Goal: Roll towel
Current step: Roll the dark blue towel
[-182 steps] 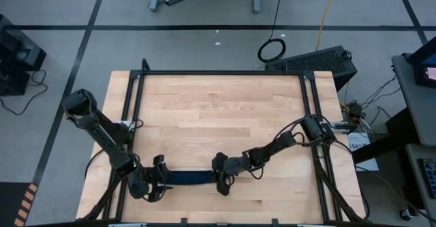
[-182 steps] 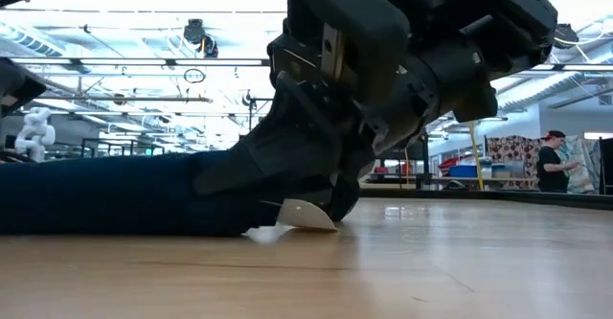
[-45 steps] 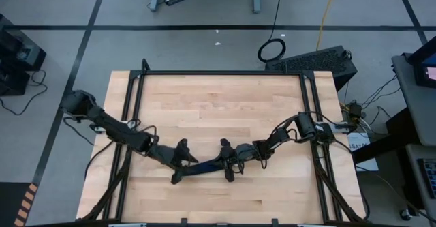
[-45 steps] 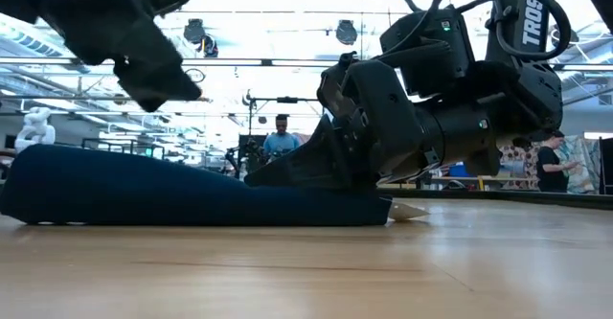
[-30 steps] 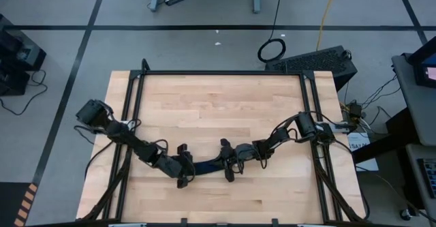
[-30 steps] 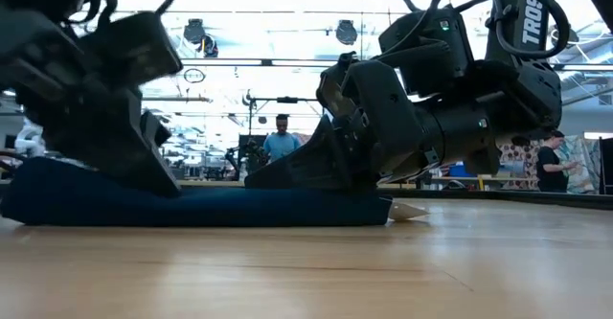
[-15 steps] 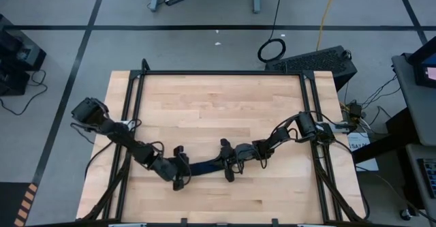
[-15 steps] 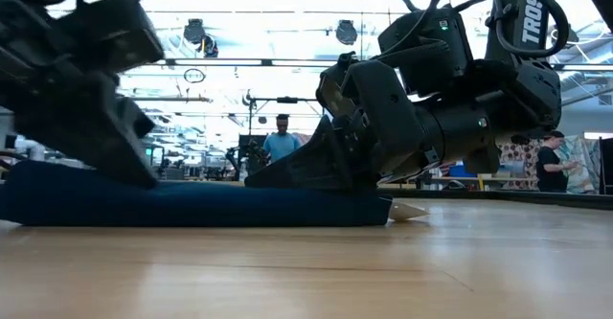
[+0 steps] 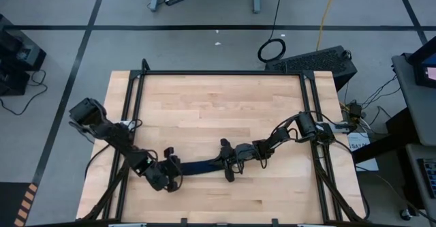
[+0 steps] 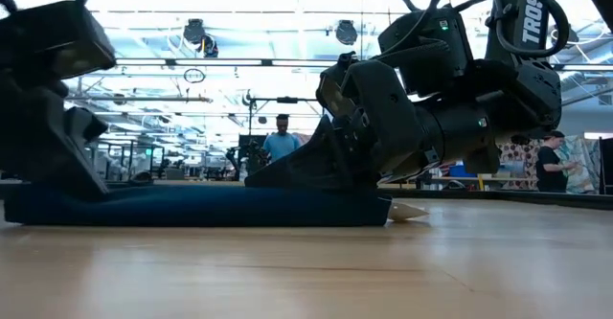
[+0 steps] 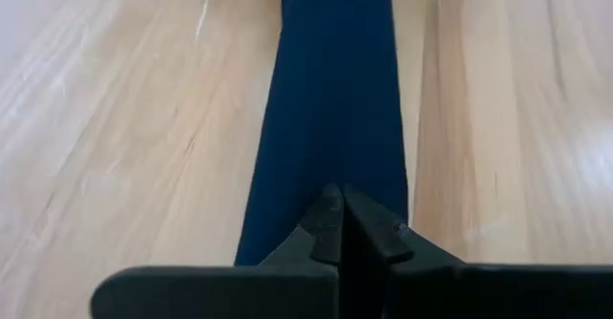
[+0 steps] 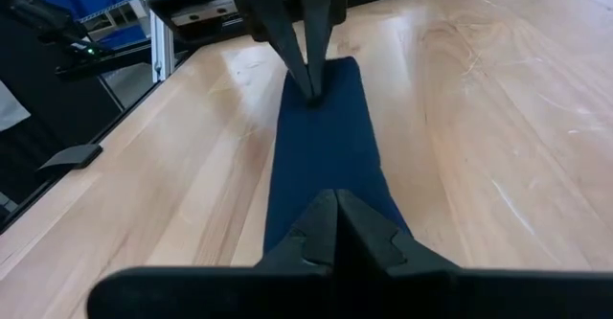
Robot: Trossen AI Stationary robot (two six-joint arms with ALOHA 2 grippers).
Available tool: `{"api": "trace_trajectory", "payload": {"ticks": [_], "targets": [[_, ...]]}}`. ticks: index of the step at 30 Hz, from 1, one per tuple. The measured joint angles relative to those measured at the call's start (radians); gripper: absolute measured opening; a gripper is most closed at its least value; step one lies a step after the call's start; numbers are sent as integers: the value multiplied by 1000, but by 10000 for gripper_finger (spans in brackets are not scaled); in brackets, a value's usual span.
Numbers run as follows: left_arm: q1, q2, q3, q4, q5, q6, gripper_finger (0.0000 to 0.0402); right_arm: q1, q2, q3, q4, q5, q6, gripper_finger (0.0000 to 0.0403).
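The towel (image 9: 201,165) is laid as a narrow strip on the table (image 9: 218,104), near its front edge. Its left end is pinched by the clenched left gripper (image 9: 172,167), and the shut right gripper (image 9: 227,164) rests on top near its right end.

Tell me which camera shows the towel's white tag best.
The low view: the white tag pokes out from the end of the navy towel beneath the right gripper. The high view and both wrist views show only the folded navy strip, no tag.

Bright overhead glare, blurred foreground
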Motion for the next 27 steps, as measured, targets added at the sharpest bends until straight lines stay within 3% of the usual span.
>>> {"api": "trace_trajectory", "payload": {"ticks": [10, 15, 27], "targets": [[-67, -91, -5, -45, -34, -23, 6, 4, 0, 0, 0, 3, 1, 0], [-79, -85, -14, -132, -35, -105, 6, 11, 0, 0, 0, 9, 1, 0], [-81, -83, -71, -59, -36, -142, 5, 13, -26, -3, 4, 6, 4, 0]]}}
